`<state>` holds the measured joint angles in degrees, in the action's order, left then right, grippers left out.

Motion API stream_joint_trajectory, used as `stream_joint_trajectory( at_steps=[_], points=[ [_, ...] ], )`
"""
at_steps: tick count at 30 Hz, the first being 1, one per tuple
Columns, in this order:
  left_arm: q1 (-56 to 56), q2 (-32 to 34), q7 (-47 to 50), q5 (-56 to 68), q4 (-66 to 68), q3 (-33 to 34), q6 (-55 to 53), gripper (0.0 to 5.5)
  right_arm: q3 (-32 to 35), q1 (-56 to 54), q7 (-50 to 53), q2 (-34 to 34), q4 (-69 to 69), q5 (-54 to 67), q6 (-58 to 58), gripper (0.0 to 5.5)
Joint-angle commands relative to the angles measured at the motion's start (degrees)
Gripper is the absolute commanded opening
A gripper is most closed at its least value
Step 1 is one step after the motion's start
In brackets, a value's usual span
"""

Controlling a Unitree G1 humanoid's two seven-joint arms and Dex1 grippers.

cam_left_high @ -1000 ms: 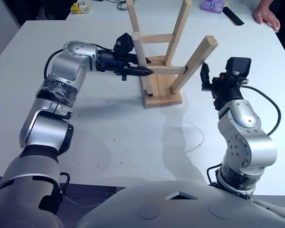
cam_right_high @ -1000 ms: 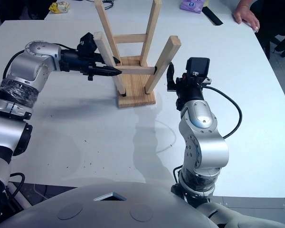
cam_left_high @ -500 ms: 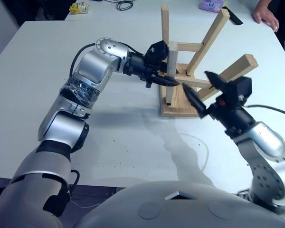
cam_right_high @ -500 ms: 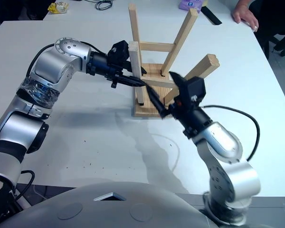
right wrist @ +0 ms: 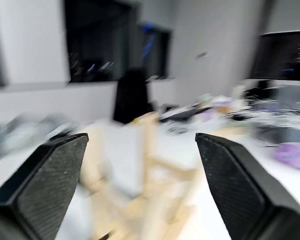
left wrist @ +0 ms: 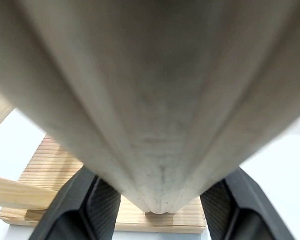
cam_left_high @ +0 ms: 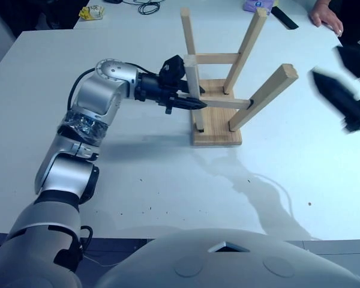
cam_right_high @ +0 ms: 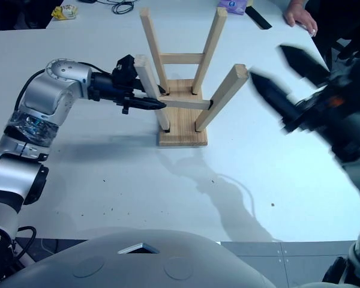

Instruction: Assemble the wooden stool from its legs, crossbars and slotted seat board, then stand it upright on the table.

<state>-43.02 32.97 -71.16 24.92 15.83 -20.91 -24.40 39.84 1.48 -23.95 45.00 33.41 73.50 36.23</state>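
The wooden stool stands upside down, its seat board [cam_left_high: 216,137] flat on the white table and its legs pointing up. The right near leg [cam_left_high: 265,96] leans outward. A crossbar [cam_left_high: 222,102] links the two near legs. My left gripper [cam_left_high: 189,102] is shut on the left near leg [cam_left_high: 195,90] at about mid height; in the left wrist view that leg [left wrist: 155,125] sits between the black fingers [left wrist: 77,212]. My right gripper [cam_right_high: 268,62] hangs open in the air to the right of the stool, apart from it, with nothing between its fingers [right wrist: 45,185].
A person's hand [cam_left_high: 325,12] rests on the table's far right corner. A purple packet [cam_left_high: 258,6] and a black bar [cam_left_high: 285,17] lie at the far edge, a yellow object [cam_left_high: 95,11] at the far left. The thin looped shadow of my right arm's cable lies in front of the stool.
My right gripper has swung from beside the stool's front up and out to the right, still open. The left gripper keeps its hold on the leg. The head camera has shifted.
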Motion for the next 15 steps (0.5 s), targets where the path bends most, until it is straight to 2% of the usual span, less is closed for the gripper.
stream_joint_trajectory(
  at_steps=[1,3,6,9,12,15],
  points=[
    [7.0,3.7,2.0,-5.5,1.8,-2.4,-7.5,2.04,-4.7,-6.1,8.8,0.7,-6.1,-7.4,0.0,3.95],
    [7.2,3.5,2.4,-5.0,0.8,-1.9,-8.3,2.04,-14.0,-4.8,13.7,-1.1,-4.5,-17.5,0.6,3.95],
    [6.8,3.1,2.5,-4.8,0.6,-1.5,-8.7,2.04,-27.2,-3.3,21.8,-7.5,-2.2,-28.5,1.1,3.95],
    [5.6,2.1,2.1,-4.5,1.1,-1.4,-9.1,2.04,-36.5,-4.1,29.3,-15.0,-2.4,-36.6,1.9,3.95],
    [5.6,2.6,1.1,-4.3,0.4,-1.4,-9.2,2.05,-37.0,-5.1,31.9,-18.8,-2.9,-39.8,1.7,3.95],
    [6.6,3.8,1.0,-5.0,0.8,-1.2,-8.4,2.05,-30.8,-6.6,32.2,-18.1,-6.1,-41.1,2.0,3.95]
  ],
)
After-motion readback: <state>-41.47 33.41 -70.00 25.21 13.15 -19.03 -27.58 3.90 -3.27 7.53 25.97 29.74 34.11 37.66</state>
